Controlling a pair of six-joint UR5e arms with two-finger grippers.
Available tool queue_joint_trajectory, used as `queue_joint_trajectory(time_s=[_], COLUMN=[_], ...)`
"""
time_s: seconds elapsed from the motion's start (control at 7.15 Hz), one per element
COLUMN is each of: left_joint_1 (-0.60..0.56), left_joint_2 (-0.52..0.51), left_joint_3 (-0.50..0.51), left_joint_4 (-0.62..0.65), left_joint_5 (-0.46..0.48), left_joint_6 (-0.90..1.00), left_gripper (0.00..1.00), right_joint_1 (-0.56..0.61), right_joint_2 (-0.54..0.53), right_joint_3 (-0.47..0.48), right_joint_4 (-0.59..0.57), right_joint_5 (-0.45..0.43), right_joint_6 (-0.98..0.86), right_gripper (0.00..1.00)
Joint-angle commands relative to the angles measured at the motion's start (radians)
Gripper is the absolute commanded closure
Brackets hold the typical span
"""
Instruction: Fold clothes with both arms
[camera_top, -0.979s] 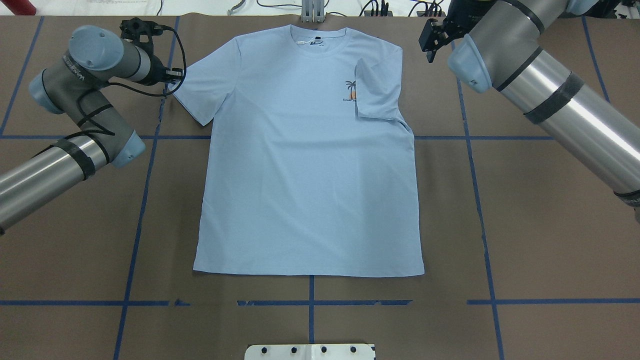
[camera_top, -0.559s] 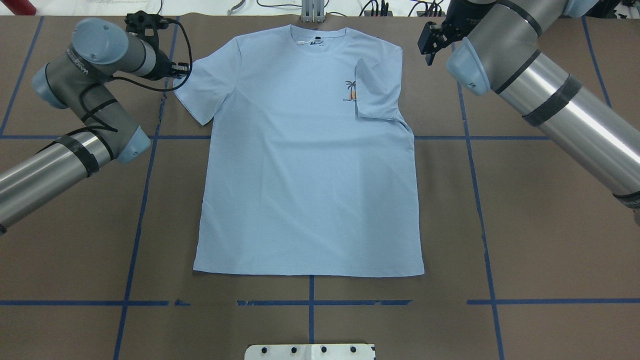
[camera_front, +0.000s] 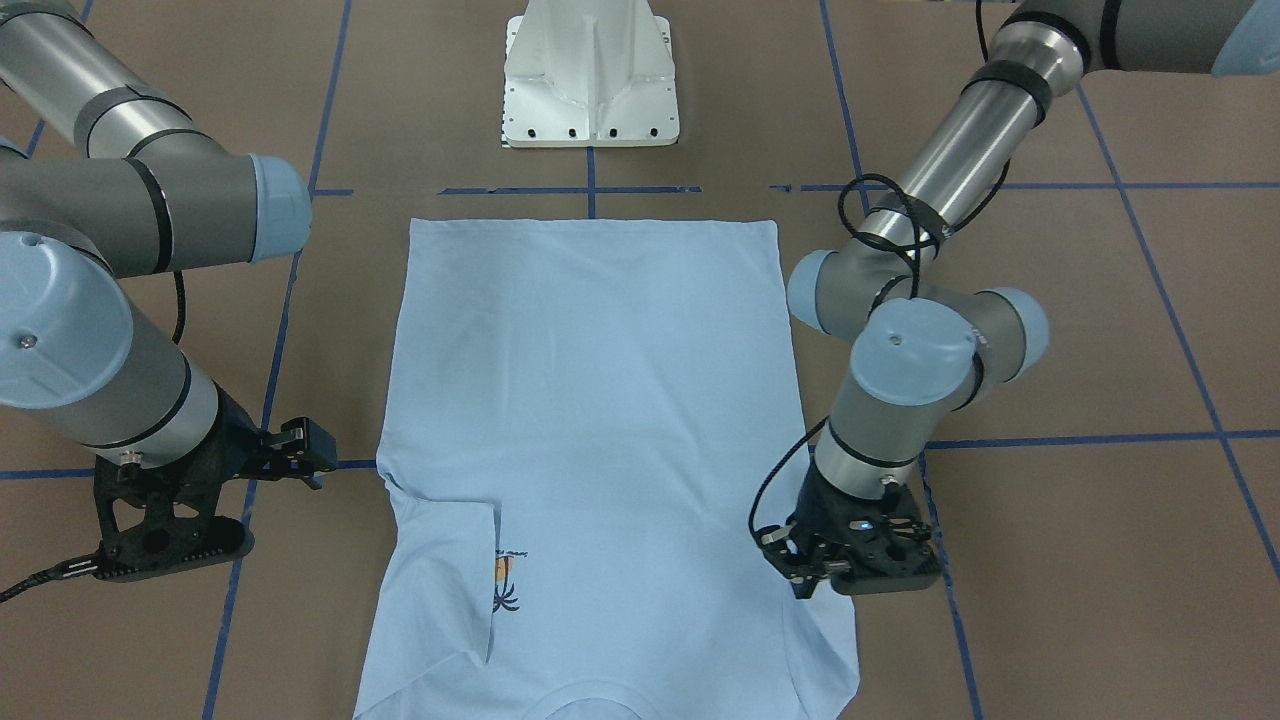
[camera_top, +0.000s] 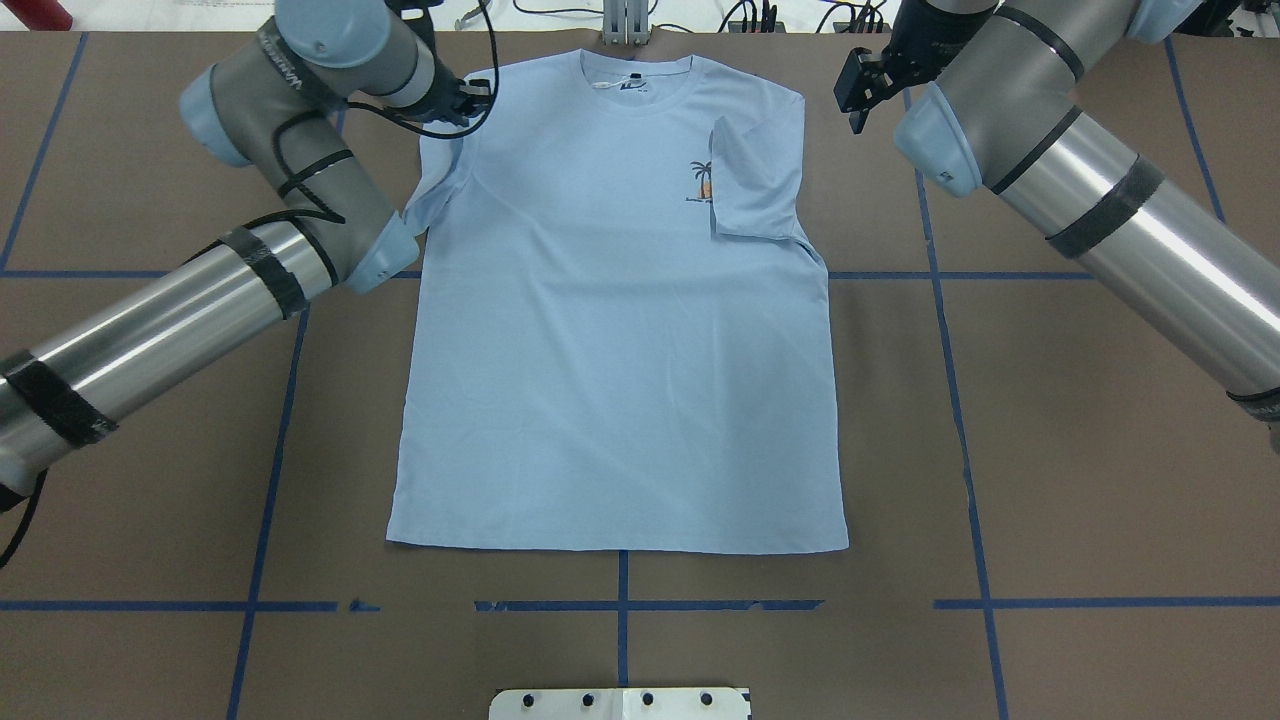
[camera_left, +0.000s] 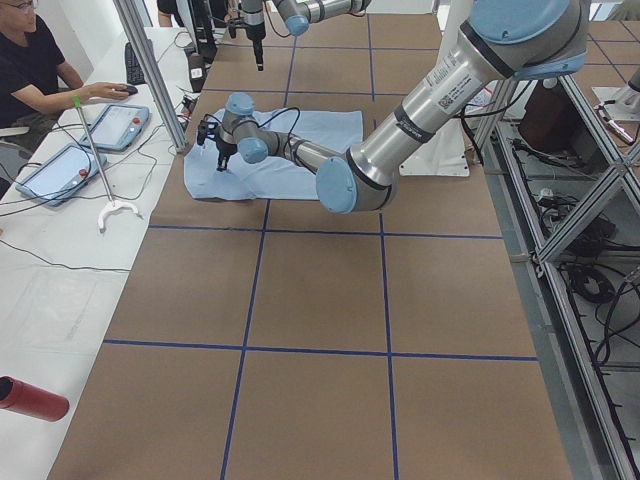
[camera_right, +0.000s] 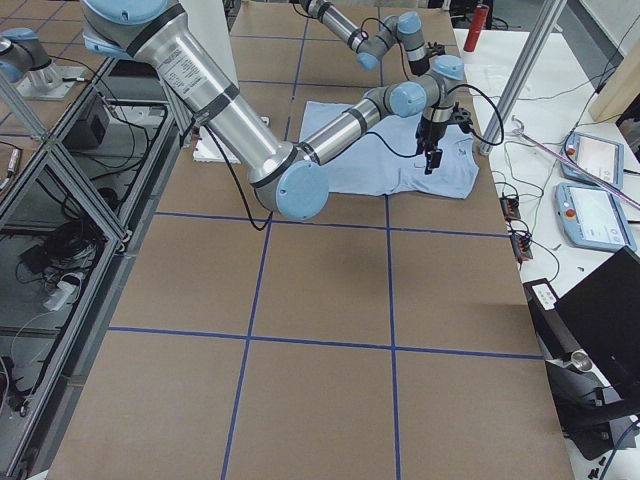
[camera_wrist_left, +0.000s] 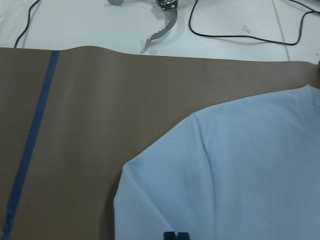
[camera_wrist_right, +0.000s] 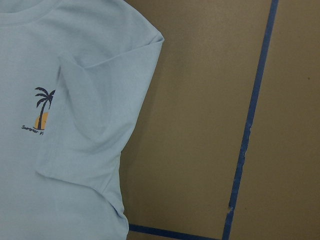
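T-shirt (camera_top: 620, 330) lies flat mid-table (camera_top: 1050, 450), collar toward the edge far from the robot. R sleeve (camera_top: 755, 175) is already folded in over the chest, next to the palm print (camera_top: 703, 180). L fingers (camera_wrist_left: 176, 235) look clenched on the L sleeve (camera_top: 435, 175), which is raised and curling inward. R fingers (camera_top: 858, 88) hang off the cloth beyond the R shoulder; they're open. Step in hand, prob.: fold the L sleeve in. Carry it low & straight toward ctr, mirror the R fold, lay it flat w/o dragging the body, then let go.
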Motion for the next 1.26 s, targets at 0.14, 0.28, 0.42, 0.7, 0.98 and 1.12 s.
queue_joint_trajectory(time_s=[0.14, 0.28, 0.42, 0.7, 0.98, 1.12], left_joint_1=[0.054, 0.054, 0.054, 0.054, 0.056, 0.057], left_joint_2=[-0.127, -0.129, -0.127, -0.127, -0.129, -0.127], left_joint_3=[0.158, 0.178, 0.185, 0.195, 0.192, 0.179], left_joint_4=[-0.061, -0.092, -0.095, -0.124, -0.175, -0.189], left_joint_5=[0.008, 0.008, 0.025, 0.043, 0.034, 0.021], left_joint_6=[-0.087, -0.087, -0.087, -0.087, -0.073, -0.073], left_gripper=[1.00, 1.00, 1.00, 1.00, 0.00, 0.00], right_joint_1=[-0.012, -0.024, -0.035, -0.040, -0.040, -0.037], right_joint_2=[-0.003, -0.010, -0.010, -0.017, -0.017, -0.020], right_joint_3=[0.000, 0.002, 0.002, 0.000, 0.000, 0.002], right_joint_4=[0.003, 0.003, 0.003, 0.005, 0.005, 0.005], right_joint_5=[0.000, -0.003, -0.012, -0.014, -0.014, -0.012], right_joint_6=[0.008, 0.018, 0.026, 0.026, 0.026, 0.024], right_gripper=[0.00, 0.00, 0.00, 0.00, 0.00, 0.00])
